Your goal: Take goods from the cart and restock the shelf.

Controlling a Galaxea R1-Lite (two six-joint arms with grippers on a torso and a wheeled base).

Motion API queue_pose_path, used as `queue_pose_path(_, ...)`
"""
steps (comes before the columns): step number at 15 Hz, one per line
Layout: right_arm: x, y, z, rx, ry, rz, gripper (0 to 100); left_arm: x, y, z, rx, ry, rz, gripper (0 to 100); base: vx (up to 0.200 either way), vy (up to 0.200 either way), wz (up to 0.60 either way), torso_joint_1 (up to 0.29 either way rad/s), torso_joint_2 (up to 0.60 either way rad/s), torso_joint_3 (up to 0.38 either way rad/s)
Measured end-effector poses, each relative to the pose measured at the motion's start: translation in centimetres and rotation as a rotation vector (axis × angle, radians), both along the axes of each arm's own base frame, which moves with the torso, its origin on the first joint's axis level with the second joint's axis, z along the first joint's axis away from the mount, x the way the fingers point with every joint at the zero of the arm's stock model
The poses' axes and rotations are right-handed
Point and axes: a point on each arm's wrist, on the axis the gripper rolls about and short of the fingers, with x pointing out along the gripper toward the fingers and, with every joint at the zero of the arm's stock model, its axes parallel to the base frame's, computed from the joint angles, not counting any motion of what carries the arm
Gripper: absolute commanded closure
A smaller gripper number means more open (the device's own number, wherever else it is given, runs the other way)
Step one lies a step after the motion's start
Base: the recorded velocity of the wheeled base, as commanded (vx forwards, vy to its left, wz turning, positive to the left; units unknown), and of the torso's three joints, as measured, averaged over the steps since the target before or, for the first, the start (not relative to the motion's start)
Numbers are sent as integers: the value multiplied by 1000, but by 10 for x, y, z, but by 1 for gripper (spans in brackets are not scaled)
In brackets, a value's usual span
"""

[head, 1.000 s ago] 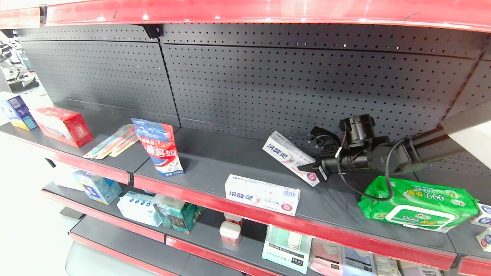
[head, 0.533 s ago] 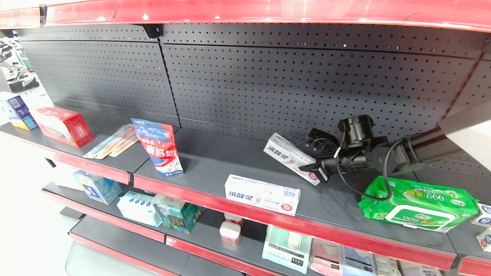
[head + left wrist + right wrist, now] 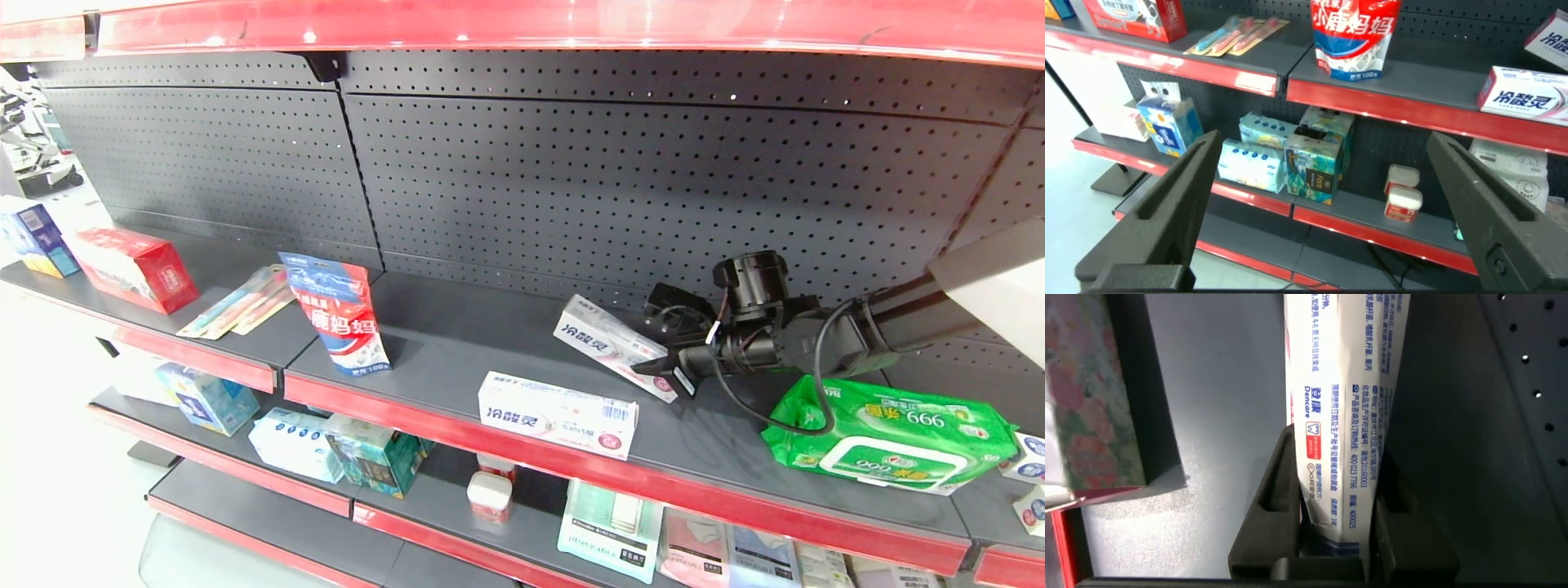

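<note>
The right hand [image 3: 665, 371] grips a toothpaste box [image 3: 608, 343] over the middle shelf [image 3: 457, 343].
Its two fingers [image 3: 1274, 498] are closed tightly on one end of the box; the box is slanted, its free end toward the pegboard wall; whether it touches the shelf cannot be told; a second toothpaste box [image 3: 558, 414] lies flat near the red front edge; a green wipes pack [image 3: 890, 433] lies near the right arm; the left hand [image 3: 1323, 140] is wide open, holding nothing, before the lower shelves.
</note>
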Motion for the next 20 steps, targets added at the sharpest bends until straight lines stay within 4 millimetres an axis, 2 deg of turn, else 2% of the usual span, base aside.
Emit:
queue_pose_path(6, -2, 6, 0, -5, 1, 17, 100, 0, 0, 0, 0, 0, 0, 0, 0, 0, 0, 0, 0, 0)
queue_pose_path(7, -2, 6, -1, -6, -1, 19, 0, 0, 0, 0, 0, 0, 0, 0, 0, 0, 0, 0, 0, 0)
queue_pose_path(13, 0, 5, -1, 2, 4, 12, 0, 0, 0, 0, 0, 0, 0, 0, 0, 0, 0, 0, 0, 0)
queue_pose_path(17, 3, -8, 5, 5, -11, -30, 0, 0, 0, 0, 0, 0, 0, 0, 0, 0, 0, 0, 0, 0)
queue_pose_path(20, -4, -20, 4, -8, 8, -63, 0, 0, 0, 0, 1, 0, 0, 0, 0, 0, 0, 0, 0, 0)
